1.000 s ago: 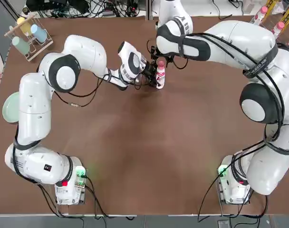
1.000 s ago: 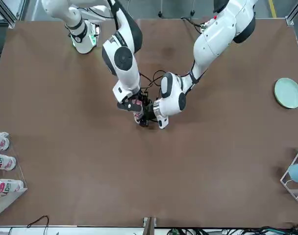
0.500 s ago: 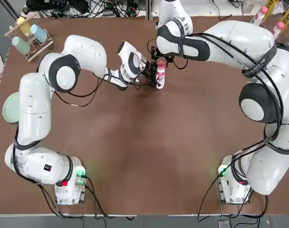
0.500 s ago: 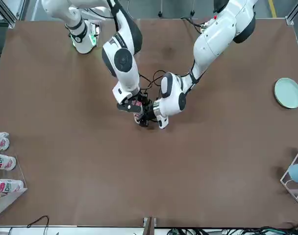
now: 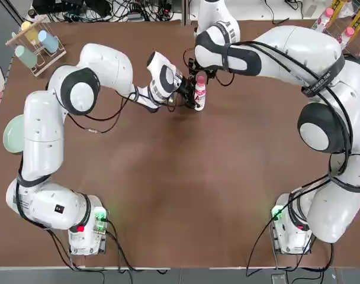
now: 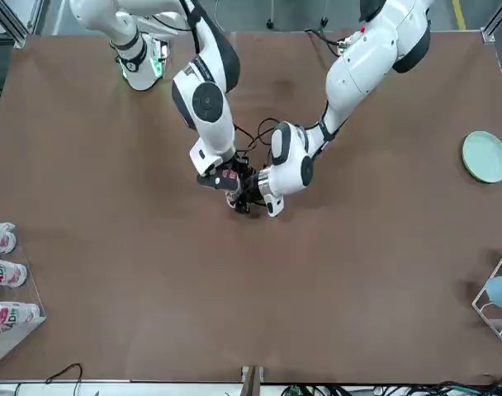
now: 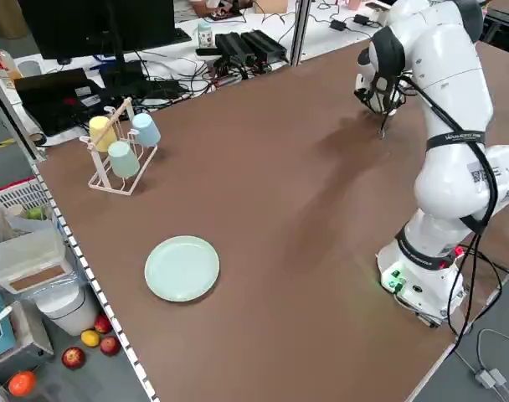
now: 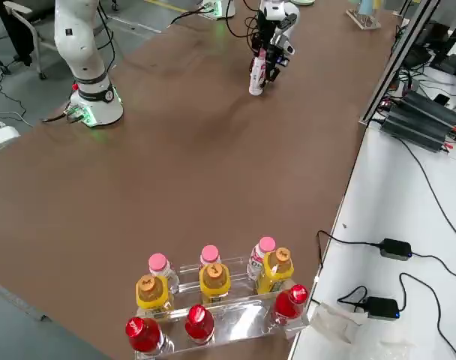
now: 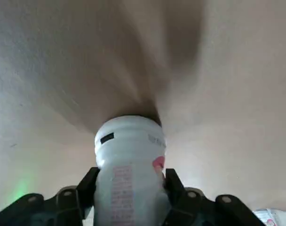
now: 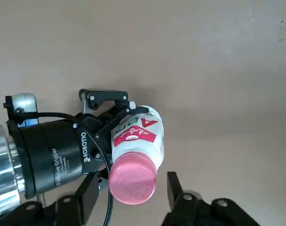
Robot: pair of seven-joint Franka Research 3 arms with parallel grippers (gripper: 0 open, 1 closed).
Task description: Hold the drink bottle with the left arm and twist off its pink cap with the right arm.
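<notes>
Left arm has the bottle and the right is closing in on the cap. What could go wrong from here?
The right gripper has a finger either side of the pink cap, neither clearly touching it, and closing may shove the drink bottle sideways. The left gripper clamps only the body, so the bottle could spin when the cap is twisted.

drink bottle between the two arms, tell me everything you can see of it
The drink bottle is a small white plastic one with red-pink label print, its pink cap still on. It is held tilted over the brown table, well in from the edges. The left gripper clamps its body from the side. The right gripper sits over the cap, fingers either side, not clearly touching.
</notes>
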